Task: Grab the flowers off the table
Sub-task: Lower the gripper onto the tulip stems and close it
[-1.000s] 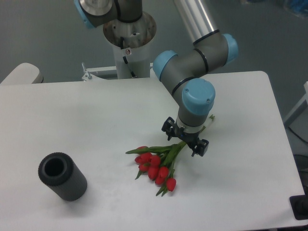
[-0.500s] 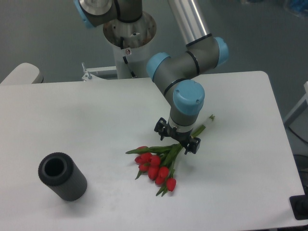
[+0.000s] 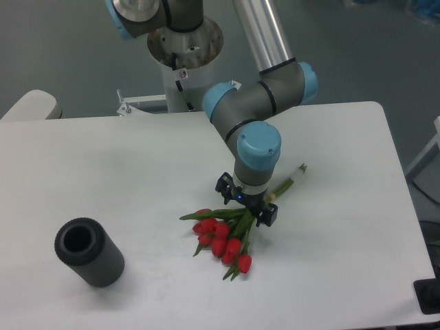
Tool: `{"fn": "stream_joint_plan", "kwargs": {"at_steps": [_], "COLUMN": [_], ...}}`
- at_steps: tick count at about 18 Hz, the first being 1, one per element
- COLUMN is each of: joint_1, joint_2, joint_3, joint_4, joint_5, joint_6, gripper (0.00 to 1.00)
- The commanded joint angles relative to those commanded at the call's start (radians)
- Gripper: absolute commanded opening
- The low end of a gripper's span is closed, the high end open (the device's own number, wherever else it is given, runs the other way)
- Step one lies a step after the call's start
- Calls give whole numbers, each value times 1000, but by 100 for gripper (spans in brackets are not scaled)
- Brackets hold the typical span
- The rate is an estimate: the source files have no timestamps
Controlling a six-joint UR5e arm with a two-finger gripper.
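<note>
Camera view from above shows the gripper [image 3: 245,204] with its fingers spread on either side of the stems of the flowers [image 3: 225,238], which lie on the white table [image 3: 103,172], well apart from a black ribbed cylinder [image 3: 89,251] at left.

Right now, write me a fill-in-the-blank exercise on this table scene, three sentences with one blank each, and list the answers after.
1. The tulip buds of the flowers are ____ in colour.
2. The gripper is positioned over the green ____ of the bunch, not over the buds.
3. The black ribbed cylinder stands on the white table, on the ____ side of the picture from the bunch.

Missing words: red; stems; left
</note>
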Motion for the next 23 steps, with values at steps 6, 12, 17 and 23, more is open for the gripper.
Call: {"fn": "stream_joint_plan", "kwargs": {"at_steps": [6,12,17,23], "joint_1": [3,3,3,5], "joint_2": [-17,-34,-40,-43], "joint_3": [-11,-21,-17,1], "joint_4": [31,51,51,54], "joint_5": [2,-2,-6,-8], "joint_6": [18,14,20,21], "gripper": [100,100,70,39]}}
